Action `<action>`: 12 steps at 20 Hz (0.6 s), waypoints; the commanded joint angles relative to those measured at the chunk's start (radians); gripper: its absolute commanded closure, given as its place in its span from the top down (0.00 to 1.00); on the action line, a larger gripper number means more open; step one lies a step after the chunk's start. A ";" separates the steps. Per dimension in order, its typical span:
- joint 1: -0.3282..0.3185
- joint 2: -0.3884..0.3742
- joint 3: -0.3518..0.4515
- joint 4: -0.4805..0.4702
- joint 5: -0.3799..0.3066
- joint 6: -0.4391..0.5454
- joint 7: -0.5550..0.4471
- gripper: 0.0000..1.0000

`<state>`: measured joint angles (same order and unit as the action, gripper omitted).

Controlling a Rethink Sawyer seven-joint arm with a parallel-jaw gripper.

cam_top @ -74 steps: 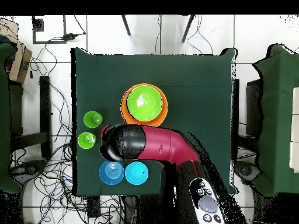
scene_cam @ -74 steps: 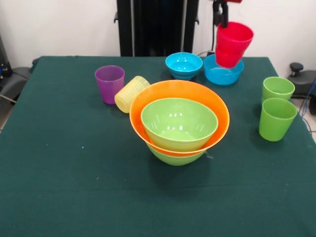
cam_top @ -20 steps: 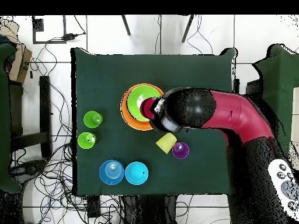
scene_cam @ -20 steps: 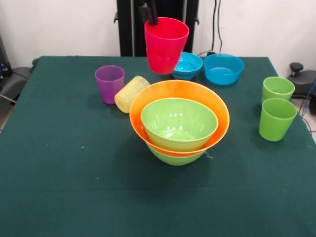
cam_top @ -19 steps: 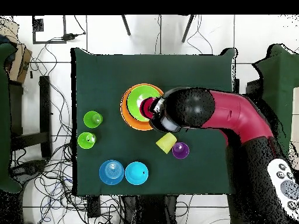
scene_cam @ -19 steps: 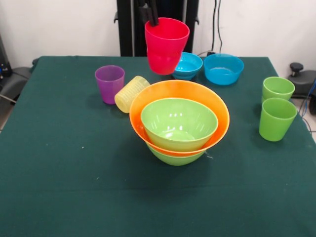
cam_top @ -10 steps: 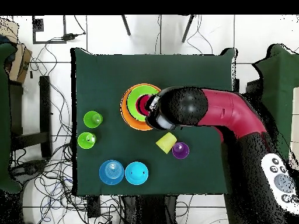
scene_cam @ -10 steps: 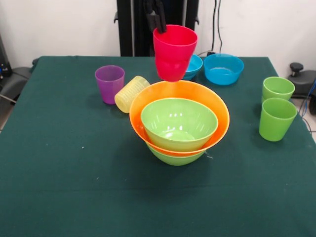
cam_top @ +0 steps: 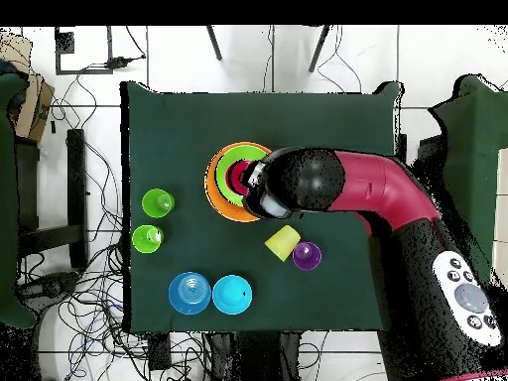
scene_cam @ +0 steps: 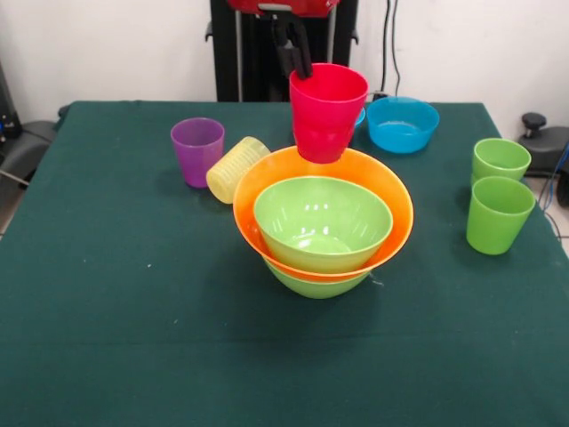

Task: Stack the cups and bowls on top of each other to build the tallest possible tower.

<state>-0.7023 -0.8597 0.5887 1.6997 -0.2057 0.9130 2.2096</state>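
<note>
From the front, the gripper (scene_cam: 293, 55) pinches the rim of the red cup (scene_cam: 327, 111) and holds it in the air above the tower (scene_cam: 323, 222) of three nested bowls, not yet set down. From overhead, the arm (cam_top: 337, 186) hides most of that cup, while the purple cup (cam_top: 307, 256), yellow cup (cam_top: 283, 242), two green cups (cam_top: 152, 220) and two blue bowls (cam_top: 210, 294) sit unstacked on the table (cam_top: 327, 119).

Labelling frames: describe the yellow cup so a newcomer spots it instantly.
Find the big orange bowl mid-table in the front view. Touching its left rim is the ribbed pale yellow cup, beside the upright purple cup. It is the only cup tipped over.
</note>
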 commanded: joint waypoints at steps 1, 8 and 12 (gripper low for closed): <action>0.036 0.055 0.040 0.041 -0.086 -0.074 -0.148 0.00; 0.050 0.093 0.031 0.010 -0.095 -0.095 -0.140 0.00; 0.057 0.106 0.027 -0.005 -0.100 -0.098 -0.139 0.00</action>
<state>-0.6798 -0.8015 0.5901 1.6996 -0.2140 0.8732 2.2096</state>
